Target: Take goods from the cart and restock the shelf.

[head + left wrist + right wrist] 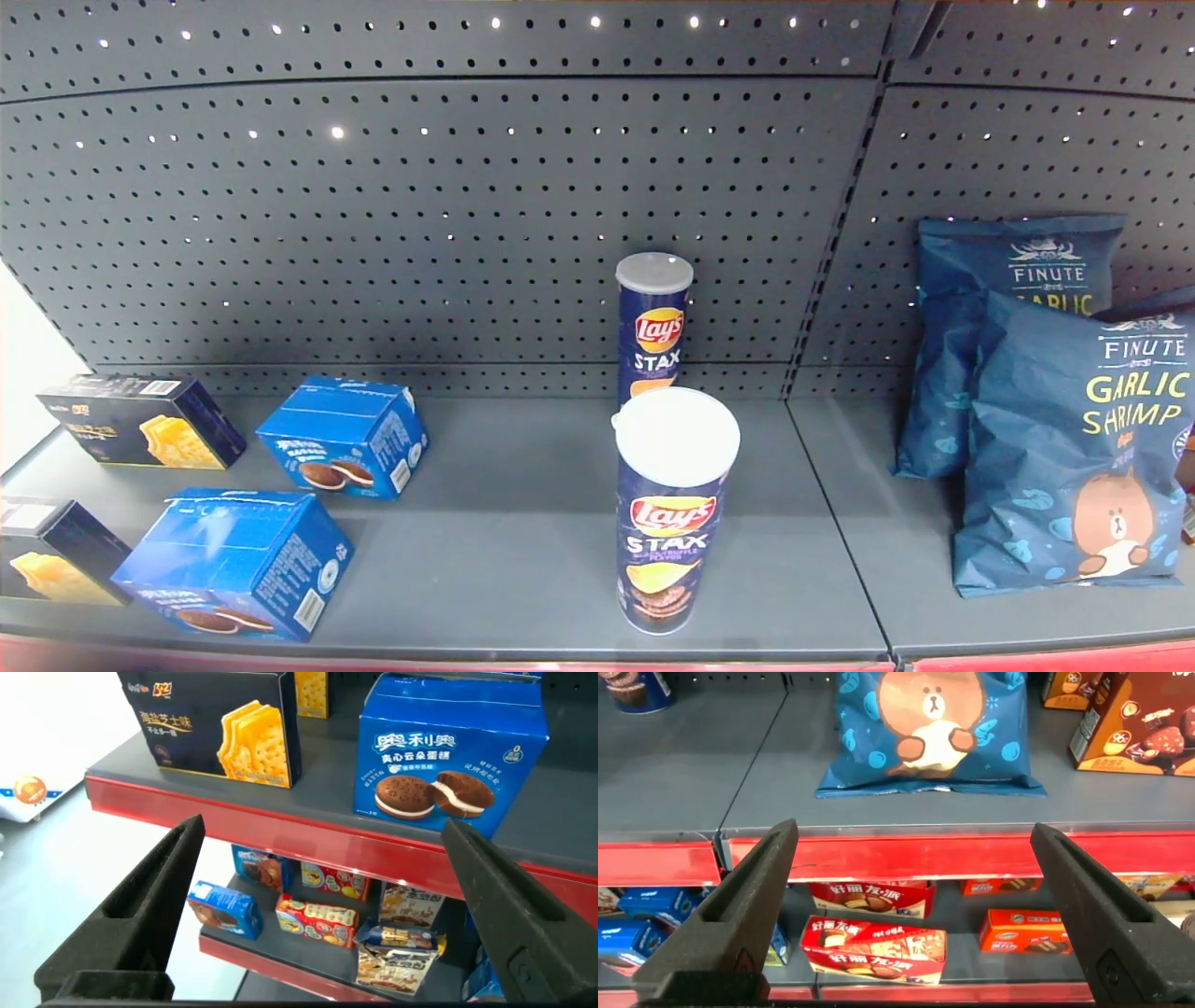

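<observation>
Left claw [322,854] and right claw [915,840] both gape wide and empty, hanging just before the shelf [523,523]. On it, fronts turned outward, probably for shoppers: shrimp-chip bags [1074,467] propped upright, blue cookie boxes [233,560] lying flat, chip cans [672,523] standing in file.

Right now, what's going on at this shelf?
Nothing is being handled at the moment. The left gripper and the right gripper are both open and empty, facing the red front edge of the shelf. On it the front chip can stands before the rear chip can. The blue cookie boxes and dark cracker boxes lie to the left, and the blue snack bags to the right.
</observation>
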Tool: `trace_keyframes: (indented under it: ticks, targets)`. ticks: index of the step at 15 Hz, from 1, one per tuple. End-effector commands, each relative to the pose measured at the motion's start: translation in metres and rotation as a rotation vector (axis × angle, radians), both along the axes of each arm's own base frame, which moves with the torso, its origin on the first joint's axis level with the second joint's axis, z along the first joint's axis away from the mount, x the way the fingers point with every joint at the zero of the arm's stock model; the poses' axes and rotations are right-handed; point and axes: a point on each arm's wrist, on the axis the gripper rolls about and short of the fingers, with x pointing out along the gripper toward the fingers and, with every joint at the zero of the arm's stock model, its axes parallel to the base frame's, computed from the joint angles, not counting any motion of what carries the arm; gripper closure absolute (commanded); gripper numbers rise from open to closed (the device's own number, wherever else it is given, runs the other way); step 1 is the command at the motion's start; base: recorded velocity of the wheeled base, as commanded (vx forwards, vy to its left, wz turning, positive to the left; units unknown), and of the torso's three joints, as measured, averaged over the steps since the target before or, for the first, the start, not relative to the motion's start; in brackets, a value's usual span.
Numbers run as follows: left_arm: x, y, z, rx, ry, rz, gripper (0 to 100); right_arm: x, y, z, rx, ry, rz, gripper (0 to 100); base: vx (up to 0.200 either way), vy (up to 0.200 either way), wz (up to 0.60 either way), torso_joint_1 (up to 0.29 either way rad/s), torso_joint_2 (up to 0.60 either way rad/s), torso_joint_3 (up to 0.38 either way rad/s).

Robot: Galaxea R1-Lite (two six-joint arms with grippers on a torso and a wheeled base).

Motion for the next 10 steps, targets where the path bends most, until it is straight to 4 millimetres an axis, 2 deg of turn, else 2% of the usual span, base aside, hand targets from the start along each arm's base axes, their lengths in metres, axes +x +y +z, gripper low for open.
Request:
trace_keyframes:
  ticks: [1, 6, 8, 10]
  targets:
    - [-0.0001, 0.0, 0.0001, 0.0, -0.001, 0.0, 0, 0.0001, 0.0, 0.0, 0.001, 0.001, 0.0, 0, 0.0, 0.0, 0.0, 0.0, 0.0, 0.0]
    - [0.0057, 0.0036, 0.0017, -0.026, 0.084, -0.082, 0, 0.0001, 0.0, 0.0, 0.001, 0.001, 0.0, 0, 0.0, 0.0, 0.0, 0.0, 0.0, 0.0]
    - [0.0072, 0.0064, 0.0019, -0.025, 0.109, -0.242, 0, 0.0001, 0.0, 0.0, 0.001, 0.001, 0.0, 0, 0.0, 0.0, 0.0, 0.0, 0.0, 0.0]
    - [0.007, 0.0069, 0.0024, -0.02, 0.097, -0.277, 0, 0.0001, 0.0, 0.0, 0.001, 0.001, 0.0, 0, 0.0, 0.0, 0.0, 0.0, 0.0, 0.0]
